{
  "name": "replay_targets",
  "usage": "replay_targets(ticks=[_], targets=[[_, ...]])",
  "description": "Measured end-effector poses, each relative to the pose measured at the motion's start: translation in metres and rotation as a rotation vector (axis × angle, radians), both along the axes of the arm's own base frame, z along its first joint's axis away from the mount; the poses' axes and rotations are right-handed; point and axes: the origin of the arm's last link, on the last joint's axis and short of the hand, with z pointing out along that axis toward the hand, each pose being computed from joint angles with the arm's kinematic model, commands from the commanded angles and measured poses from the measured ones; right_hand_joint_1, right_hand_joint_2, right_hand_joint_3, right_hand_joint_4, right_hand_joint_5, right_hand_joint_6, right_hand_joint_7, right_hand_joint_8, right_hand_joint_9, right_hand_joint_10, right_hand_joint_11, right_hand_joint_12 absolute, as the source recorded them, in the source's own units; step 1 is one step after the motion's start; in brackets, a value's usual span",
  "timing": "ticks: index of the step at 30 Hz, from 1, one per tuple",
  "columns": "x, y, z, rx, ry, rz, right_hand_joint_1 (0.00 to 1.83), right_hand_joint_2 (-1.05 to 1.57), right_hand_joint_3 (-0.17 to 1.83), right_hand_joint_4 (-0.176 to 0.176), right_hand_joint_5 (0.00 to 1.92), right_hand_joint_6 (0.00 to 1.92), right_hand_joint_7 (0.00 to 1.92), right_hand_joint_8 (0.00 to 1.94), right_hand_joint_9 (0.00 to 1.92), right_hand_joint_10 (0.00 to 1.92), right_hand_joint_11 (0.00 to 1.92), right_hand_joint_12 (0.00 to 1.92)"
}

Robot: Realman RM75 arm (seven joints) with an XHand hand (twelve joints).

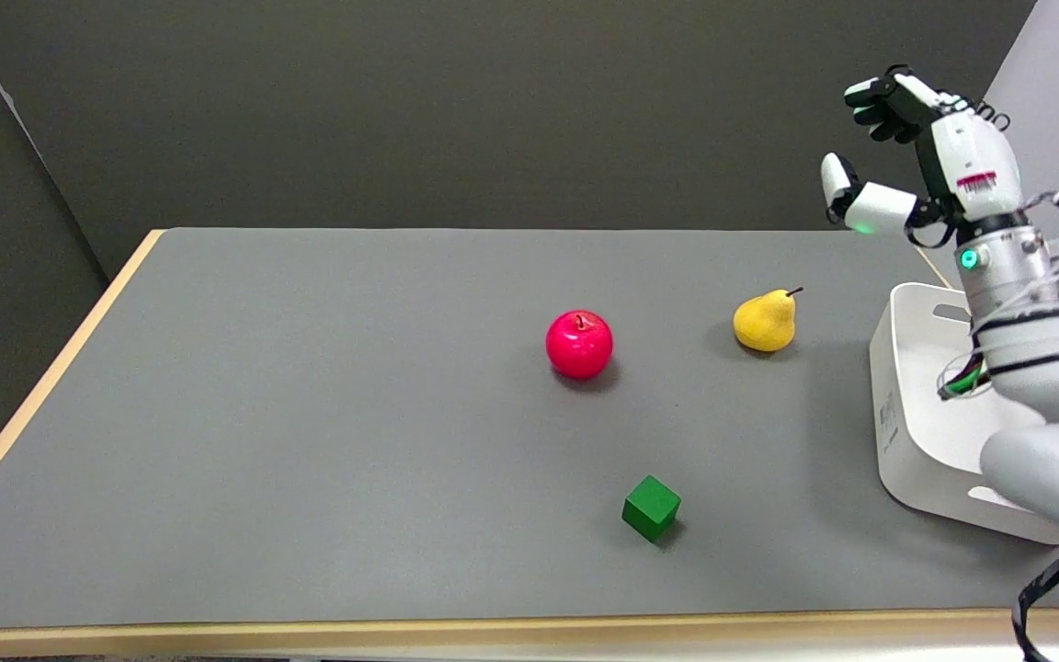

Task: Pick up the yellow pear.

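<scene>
closest to the camera sits a green cube (651,507), a small block with flat sides and sharp corners, near the front edge of the grey table (309,441). the table top looks dull and a bit rough, with a pale wood strip round its edge.

farther back is a red apple (579,344), round and very shiny. to its right, well apart from it, is the yellow pear (766,320). the pear lies on the table toward the right side, between the apple and a white bin (897,405). it has a fat round bottom, a thin top, and a short dark stem that sticks up to the right.

the right hand (916,156) is high in the air, up above the pear and a little to the right of it. its fingers are spread apart and it holds nothing. it does not touch the pear.

the pear looks like a toy, so it is likely light and hard. its skin looks smooth, so it may slip or roll if pushed from one side. the best place to take hold is the fat bottom part, with fingers on both sides. the stem is too thin to grab.

the bin is smooth white plastic with round corners and a slot for a handle.
</scene>
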Motion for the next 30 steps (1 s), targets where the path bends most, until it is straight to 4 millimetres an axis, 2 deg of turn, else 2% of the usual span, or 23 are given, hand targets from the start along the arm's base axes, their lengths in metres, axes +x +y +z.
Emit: replay_targets(ticks=[9,14,19,30], targets=[[0.022,-0.013,0.01,-0.044,0.073,-0.146,0.62,0.65,0.91,0.028,0.41,0.77,0.6,0.75,0.53,1.18,0.38,1.63],[0.023,-0.015,0.009,-0.041,0.1,-0.241,0.61,0.64,0.9,0.031,0.41,0.76,0.58,0.72,0.51,1.15,0.38,1.63],[0.017,-0.016,0.005,-0.03,0.113,-0.334,0.56,0.64,0.87,0.034,0.39,0.73,0.54,0.65,0.45,1.12,0.37,1.61],[-0.015,-0.021,-0.001,0.007,0.111,-0.561,0.5,0.63,0.86,0.032,0.35,0.64,0.42,0.47,0.27,0.92,0.25,1.48]])
